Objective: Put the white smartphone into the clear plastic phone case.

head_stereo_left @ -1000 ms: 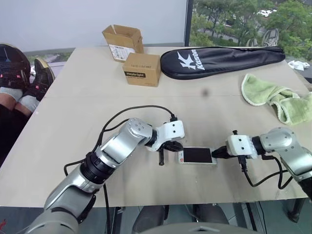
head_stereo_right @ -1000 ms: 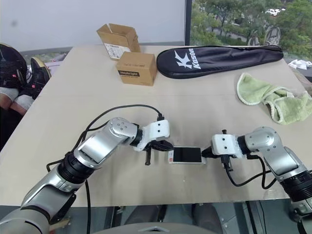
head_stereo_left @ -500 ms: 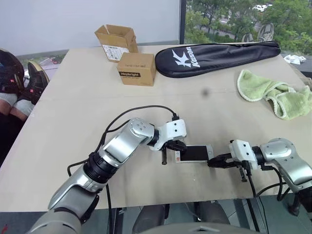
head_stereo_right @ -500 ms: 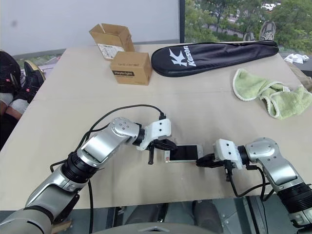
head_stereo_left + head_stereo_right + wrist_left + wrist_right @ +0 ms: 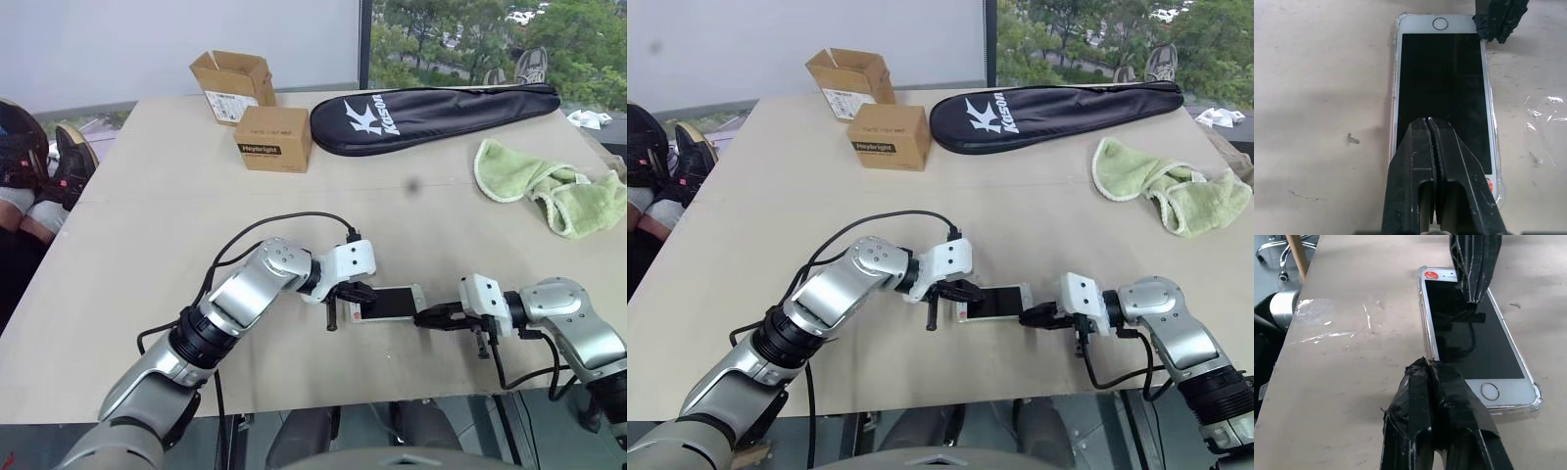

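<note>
Compared with a second ago, the right gripper [image 5: 423, 318] still touches the short end of the white smartphone [image 5: 391, 303]. Half a second ago it was already at the phone's home-button end; it now sits at the phone's home-button corner, with its wrist turned differently. The phone's home-button end has swung a little toward the far side of the table over that second. The left gripper [image 5: 355, 295] has stayed on the opposite end of the phone. Boxes, racket bag and towel lie as before; their apparent shift comes from the camera.

Containers: the clear plastic phone case [image 5: 1396, 73] shows as a thin see-through rim around all visible edges of the phone, screen up, so the phone lies inside the case on the table [image 5: 167, 206]. Whether every corner is fully seated cannot be told. Well beyond the phone toward the far edge, the open cardboard box [image 5: 231, 84] stands with flaps up, contents not visible; the closed brown box [image 5: 273, 138] sits just beside it. The black racket bag [image 5: 431, 104] is zipped. The green towel [image 5: 544, 186] lies beyond the phone on the right.

Left gripper: fingers [image 5: 1418, 171] pressed together, gripping nothing, tips resting over the dark screen. Right gripper: fingers [image 5: 1425, 401] likewise closed, empty, tips at the case's corner.
</note>
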`<state>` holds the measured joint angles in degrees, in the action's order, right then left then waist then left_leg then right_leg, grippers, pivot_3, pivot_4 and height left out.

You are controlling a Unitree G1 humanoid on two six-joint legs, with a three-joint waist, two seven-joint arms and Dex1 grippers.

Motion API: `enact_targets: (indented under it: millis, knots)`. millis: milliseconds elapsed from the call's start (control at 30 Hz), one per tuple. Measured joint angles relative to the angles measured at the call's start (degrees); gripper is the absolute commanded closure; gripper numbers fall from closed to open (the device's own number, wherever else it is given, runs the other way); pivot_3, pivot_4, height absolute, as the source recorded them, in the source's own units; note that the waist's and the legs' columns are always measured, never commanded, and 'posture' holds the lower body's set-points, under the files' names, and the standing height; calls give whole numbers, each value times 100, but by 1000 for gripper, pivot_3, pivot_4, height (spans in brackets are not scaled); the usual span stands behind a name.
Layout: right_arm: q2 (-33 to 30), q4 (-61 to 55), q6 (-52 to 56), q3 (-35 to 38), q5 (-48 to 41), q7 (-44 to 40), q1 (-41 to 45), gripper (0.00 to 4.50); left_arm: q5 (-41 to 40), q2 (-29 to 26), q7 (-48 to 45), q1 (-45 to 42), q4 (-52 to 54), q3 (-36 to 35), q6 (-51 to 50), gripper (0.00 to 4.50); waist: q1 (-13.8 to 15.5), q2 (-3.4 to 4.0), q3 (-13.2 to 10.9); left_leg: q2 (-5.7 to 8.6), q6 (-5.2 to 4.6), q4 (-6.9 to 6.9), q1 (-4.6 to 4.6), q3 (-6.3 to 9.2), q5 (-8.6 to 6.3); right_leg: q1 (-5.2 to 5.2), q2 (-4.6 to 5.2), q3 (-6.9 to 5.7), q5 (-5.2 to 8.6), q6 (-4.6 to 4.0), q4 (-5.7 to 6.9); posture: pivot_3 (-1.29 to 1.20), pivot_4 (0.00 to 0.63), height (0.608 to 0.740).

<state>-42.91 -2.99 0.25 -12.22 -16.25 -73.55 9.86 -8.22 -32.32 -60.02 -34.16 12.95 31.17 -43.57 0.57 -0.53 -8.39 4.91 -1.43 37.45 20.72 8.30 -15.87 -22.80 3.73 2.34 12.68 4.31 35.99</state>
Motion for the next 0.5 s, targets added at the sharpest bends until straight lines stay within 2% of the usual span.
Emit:
enact_targets:
  millis: [500]
  knots:
    - [-45,-61,775,-161,281,290,236,4478,-29,9,-1,47,0,5,-40,4500,-3,-2,2,-2,2,4,-12,0,3,12,-3,1,-4,-3,1,0,150,740]
